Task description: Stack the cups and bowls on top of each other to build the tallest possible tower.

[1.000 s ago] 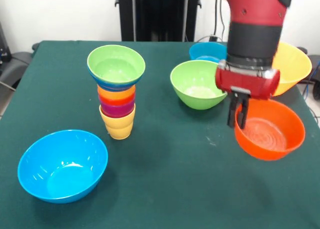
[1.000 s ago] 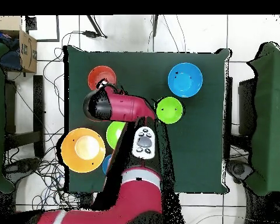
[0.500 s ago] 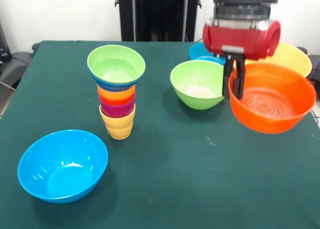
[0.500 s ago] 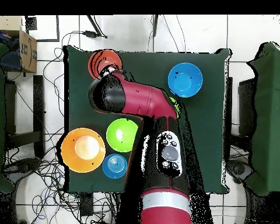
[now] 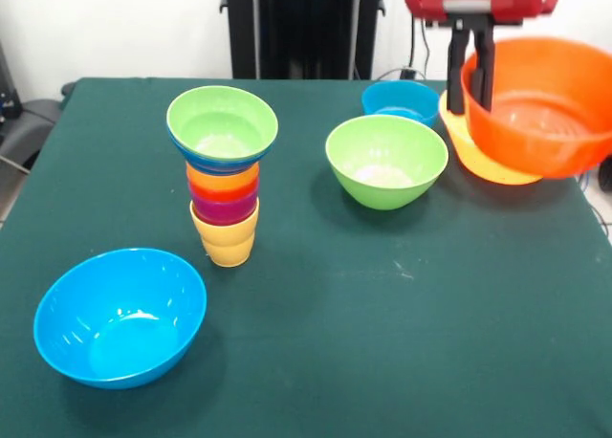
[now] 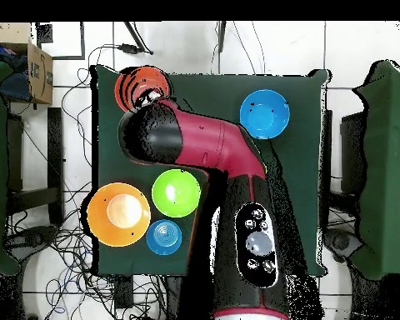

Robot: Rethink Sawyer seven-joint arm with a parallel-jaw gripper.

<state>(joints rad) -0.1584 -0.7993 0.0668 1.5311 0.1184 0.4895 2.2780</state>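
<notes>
- Far left up front, the big light blue bowl (image 5: 120,316) is sitting loose on the green table (image 5: 382,333), not part of anything yet.
- Next over is the tower (image 5: 223,175): yellow cup (image 5: 226,241) at the bottom, purple and orange-ish cups nested above it, a dark blue rim, and a small green bowl (image 5: 222,124) capping it off. I'd call that roughly half done. The cups all look used; it's mostly bowls left.
- Middle of the table, a bigger green bowl (image 5: 386,160) waits its turn, with a small blue bowl (image 5: 400,99) just behind it.
- Over on the right, the gripper (image 5: 470,65) has its fingers pinching the near wall of the orange-red bowl (image 5: 540,103), one finger inside, one outside. The bowl hangs tilted, clear of the table.
- Peeking out from under it is the orange-yellow bowl (image 5: 483,156), on the table.
- Compared with a second ago: back then the orange-red bowl was held low over the cloth with the gripper at its rim. Half a second ago it was higher, and now it's higher still and further toward the right edge. Tower and other bowls haven't budged.
- Still to do, I reckon: get this one onto the tower, then the other loose bowls.
</notes>
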